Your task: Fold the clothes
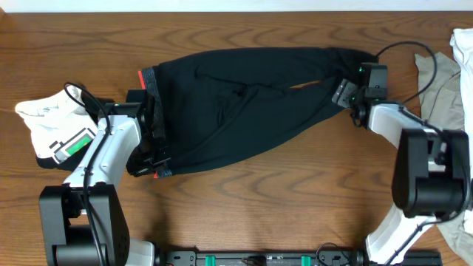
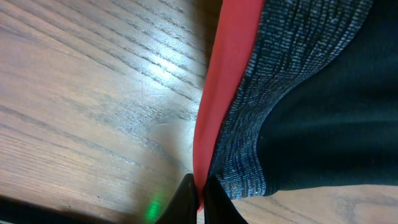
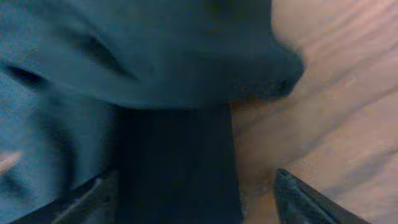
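Note:
The clothes in play are black long pants (image 1: 236, 103), spread across the middle of the table with the waistband to the left and the legs running right. My left gripper (image 1: 157, 168) is at the waistband's near corner. In the left wrist view it (image 2: 200, 199) is shut on the red edge (image 2: 227, 74) of the grey elastic waistband (image 2: 255, 106). My right gripper (image 1: 346, 92) is at the leg ends. In the right wrist view it (image 3: 193, 186) stands open, with a black pant leg (image 3: 174, 162) lying between its fingers and a gap of bare wood beside the right finger (image 3: 298, 196).
A white, green-patched garment (image 1: 44, 122) lies at the left, behind my left arm. A grey-beige top (image 1: 443, 89) and a white cloth (image 1: 464, 44) are piled at the right edge. The arm bases stand along the near edge.

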You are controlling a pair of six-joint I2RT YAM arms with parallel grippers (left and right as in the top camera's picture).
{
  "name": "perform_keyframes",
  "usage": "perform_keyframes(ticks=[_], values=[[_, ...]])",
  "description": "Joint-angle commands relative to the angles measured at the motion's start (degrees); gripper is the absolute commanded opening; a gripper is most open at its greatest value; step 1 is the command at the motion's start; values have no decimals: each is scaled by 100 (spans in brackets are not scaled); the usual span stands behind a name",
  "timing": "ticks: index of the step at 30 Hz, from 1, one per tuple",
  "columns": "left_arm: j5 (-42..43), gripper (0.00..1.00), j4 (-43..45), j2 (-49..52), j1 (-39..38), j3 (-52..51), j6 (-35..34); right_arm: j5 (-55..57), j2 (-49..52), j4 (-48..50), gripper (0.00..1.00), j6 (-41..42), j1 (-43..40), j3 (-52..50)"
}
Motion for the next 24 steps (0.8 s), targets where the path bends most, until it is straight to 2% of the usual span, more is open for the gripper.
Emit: perform_keyframes(ticks=[1,4,6,8,12,17,21,24], values=[[-151,6,-13,-44,24,-37,74,-15,560,68,60,101,-13,22],[-151,6,-22,-44,24,-37,74,-13,584,-44,35,85,-37,24],[-151,6,-20,-44,24,-37,74,-13,396,-208,28,61,-85,24],[-153,6,-15,-44,24,-37,74,0,57,-459,28,-4,-160,24],[-155,6,-11,-46,24,-37,76,15,-1010,-1191,35,-212,-424,28],[-155,6,-17,-44,24,-37,234,79,-2208,-2485,37,-293,-863,28],[-153,6,-46,-44,24,-37,269,380,-2500,-3571,36,-328,-1095,26],[-153,6,-68,-44,24,-37,269,210,-2441,-3814,35,-313,-1137,-31]])
